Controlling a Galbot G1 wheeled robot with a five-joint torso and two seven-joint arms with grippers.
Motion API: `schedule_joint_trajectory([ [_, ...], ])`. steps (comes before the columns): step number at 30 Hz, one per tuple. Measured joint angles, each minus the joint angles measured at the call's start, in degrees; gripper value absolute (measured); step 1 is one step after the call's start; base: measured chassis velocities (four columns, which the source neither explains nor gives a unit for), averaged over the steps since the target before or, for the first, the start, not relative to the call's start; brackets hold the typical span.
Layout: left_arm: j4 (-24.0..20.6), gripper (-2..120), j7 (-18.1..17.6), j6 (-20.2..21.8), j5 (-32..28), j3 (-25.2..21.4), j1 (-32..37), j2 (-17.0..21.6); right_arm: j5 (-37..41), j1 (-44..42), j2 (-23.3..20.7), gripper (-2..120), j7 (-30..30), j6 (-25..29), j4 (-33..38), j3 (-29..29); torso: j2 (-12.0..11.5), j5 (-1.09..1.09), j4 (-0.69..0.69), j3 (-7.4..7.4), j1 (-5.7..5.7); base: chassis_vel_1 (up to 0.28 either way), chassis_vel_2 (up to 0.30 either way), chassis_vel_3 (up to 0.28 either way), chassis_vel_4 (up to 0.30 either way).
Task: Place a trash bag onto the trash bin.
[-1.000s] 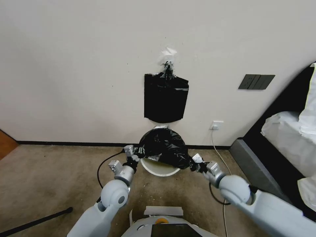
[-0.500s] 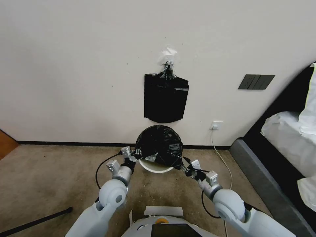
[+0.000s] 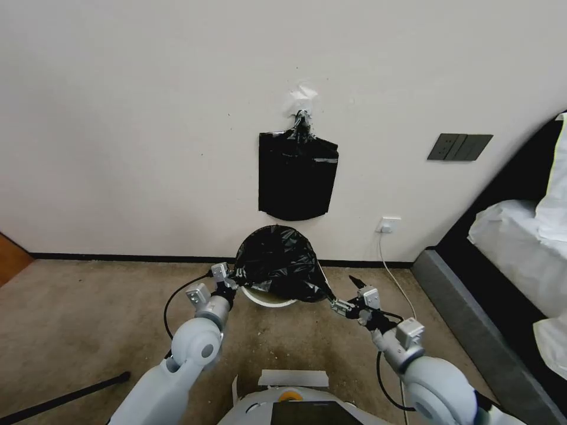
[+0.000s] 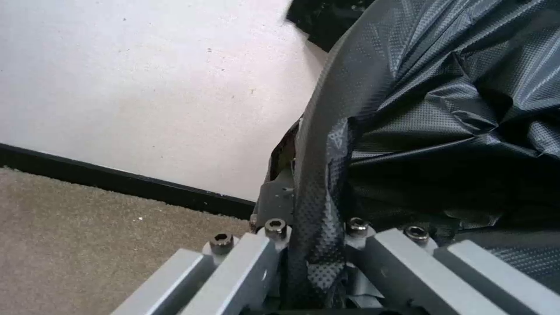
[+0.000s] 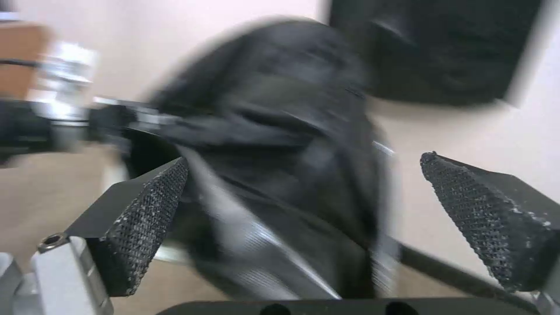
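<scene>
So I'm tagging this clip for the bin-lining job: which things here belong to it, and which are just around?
In the job:
- trash bag, draped over the bin
- trash bin
- left gripper, shut on the bag's edge
- right gripper, open beside the bag

Just around:
- black pack hanging on the wall
- wall switches
- wall socket
- bed

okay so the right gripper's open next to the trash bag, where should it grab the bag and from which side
Probably the loose bottom corner of the trash bag that points at the open right gripper, approached from the robot's right. That edge stretches out past the trash bin rim, while the left gripper pinches the opposite edge.
</scene>
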Motion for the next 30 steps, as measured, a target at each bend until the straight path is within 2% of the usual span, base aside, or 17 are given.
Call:
schedule_joint_trajectory([
  [4,-0.5,1,0.3,0.6,-0.1,0.0,0.2,0.6,-2.3,0.7,-1.5,100,-3.6,0.7,-0.4,-0.8,0.0,-0.01,0.0,0.0,0.0,0.0,0.0,0.0,0.0],
  [8,-1.1,1,0.8,1.4,-0.2,0.1,0.5,0.7,-6.0,2.2,-2.5,94,-5.3,1.3,-2.3,-2.8,0.0,0.0,0.0,0.0,0.0,0.0,0.0,0.0,0.0],
  [11,-1.4,1,0.8,2.1,-0.2,0.2,0.6,0.6,-9.2,2.4,-3.0,80,-6.1,2.2,-3.5,-4.2,0.0,0.0,-0.01,0.0,0.0,0.0,0.0,0.0,0.0],
  [15,-1.6,1,0.6,2.6,-0.2,0.2,0.7,0.5,-11.2,2.8,-3.2,71,-6.1,2.8,-4.3,-5.1,0.0,0.0,0.0,0.0,0.0,0.0,0.0,0.0,0.0],
  [16,-1.6,1,0.5,2.9,-0.2,0.2,0.7,0.5,-11.8,2.9,-3.2,63,-6.1,3.2,-4.5,-5.4,0.0,0.0,0.0,0.0,0.0,0.0,0.0,0.0,0.0],
  [18,-1.7,1,0.4,3.1,-0.2,0.2,0.7,0.4,-12.3,3.1,-3.2,54,-5.7,3.7,-4.7,-5.9,0.0,-0.01,-0.01,0.0,0.0,0.0,0.0,0.0,0.0],
  [19,-1.7,1,0.4,3.1,-0.2,0.2,0.7,0.4,-12.3,3.1,-3.2,54,-5.7,3.7,-4.7,-5.9,0.0,-0.01,-0.01,0.0,0.0,0.0,0.0,0.0,0.0],
  [22,-1.7,1,0.3,3.4,-0.1,0.3,0.8,0.1,-13.2,3.2,-3.2,39,-5.3,4.5,-5.3,-6.6,0.0,0.0,0.0,0.0,0.0,0.0,0.0,0.0,0.0],
  [26,-1.8,1,0.2,3.5,-0.1,0.3,1.0,-0.1,-13.8,3.2,-3.2,31,-5.3,5.0,-5.3,-6.9,0.0,0.0,-0.01,0.0,0.0,0.0,0.0,0.0,0.0],
  [30,-1.8,1,-0.5,4.0,-0.2,0.3,1.2,-0.5,-16.2,3.0,-3.3,11,-5.2,6.5,-5.3,-7.8,0.0,-0.01,0.0,0.0,0.0,0.0,0.0,0.0,0.0],
])
